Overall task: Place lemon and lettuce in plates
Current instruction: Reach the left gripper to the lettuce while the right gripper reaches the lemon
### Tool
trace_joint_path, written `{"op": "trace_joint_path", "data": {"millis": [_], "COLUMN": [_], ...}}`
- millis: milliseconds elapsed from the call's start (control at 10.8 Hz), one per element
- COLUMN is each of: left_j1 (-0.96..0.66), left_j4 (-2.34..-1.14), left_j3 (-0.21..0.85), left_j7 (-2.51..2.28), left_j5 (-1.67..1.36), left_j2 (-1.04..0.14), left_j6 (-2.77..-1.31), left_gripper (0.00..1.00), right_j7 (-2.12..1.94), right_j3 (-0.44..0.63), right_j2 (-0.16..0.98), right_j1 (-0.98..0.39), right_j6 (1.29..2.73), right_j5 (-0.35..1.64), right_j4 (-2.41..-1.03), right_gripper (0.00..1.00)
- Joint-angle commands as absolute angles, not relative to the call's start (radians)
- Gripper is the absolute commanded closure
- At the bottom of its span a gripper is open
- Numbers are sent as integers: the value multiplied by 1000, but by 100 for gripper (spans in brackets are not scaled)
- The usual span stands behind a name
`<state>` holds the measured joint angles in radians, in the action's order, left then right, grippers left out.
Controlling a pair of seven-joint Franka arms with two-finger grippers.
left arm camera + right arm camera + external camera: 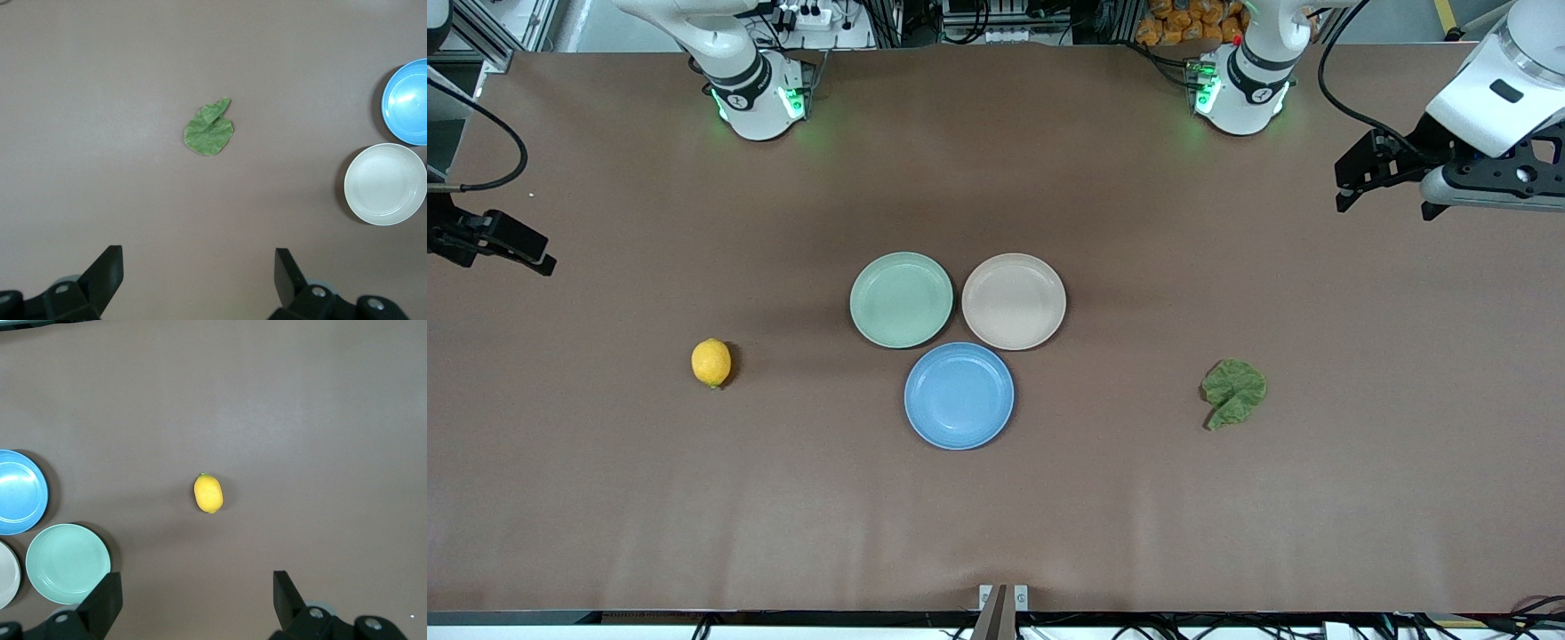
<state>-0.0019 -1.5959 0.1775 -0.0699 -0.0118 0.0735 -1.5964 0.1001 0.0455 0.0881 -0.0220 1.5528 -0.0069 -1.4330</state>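
- The lemon (711, 363) lies on the brown surface (996, 516), toward the right arm's end, well apart from the plates. Nothing touches it.
- The lettuce (1234, 392) lies flat on the surface toward the left arm's end, also well apart from the plates. One edge of the leaf is folded over itself.
- Three plates sit together in the middle of the surface, almost touching each other, and all three hold nothing.
- The blue plate (959, 396) is the one nearest to the front camera.
- The beige-pink plate (1014, 300) is farther from the front camera, on the side of the left arm.
- The mint-green plate (901, 299) is just beside the beige-pink one, on the side of the right arm.
- The left end effector (1352, 178) hangs in the air over the bare surface at the left arm's end. In the left wrist view its fingers (103, 270) stand wide apart and hold nothing, with the lettuce seen on the surface below.
- The right end effector (511, 244) hangs over the edge of the surface at the right arm's end. In the right wrist view its fingers (107, 600) are also wide apart and hold nothing, with the lemon seen on the surface below.
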Motion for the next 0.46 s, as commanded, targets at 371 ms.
{"op": "trace_joint_path", "data": {"millis": [371], "left_j1": [-5], "left_j4": [-1571], "left_j3": [181], "left_j7": [-57], "left_j5": [0], "left_j2": [32], "left_j6": [-1575], "left_gripper": [0], "right_j7": [97], "right_j3": [54], "right_j2": [75], "right_j1": [-32], "right_j6": [1546], "right_j5": [-3], "right_j4": [-1443], "right_gripper": [0]}}
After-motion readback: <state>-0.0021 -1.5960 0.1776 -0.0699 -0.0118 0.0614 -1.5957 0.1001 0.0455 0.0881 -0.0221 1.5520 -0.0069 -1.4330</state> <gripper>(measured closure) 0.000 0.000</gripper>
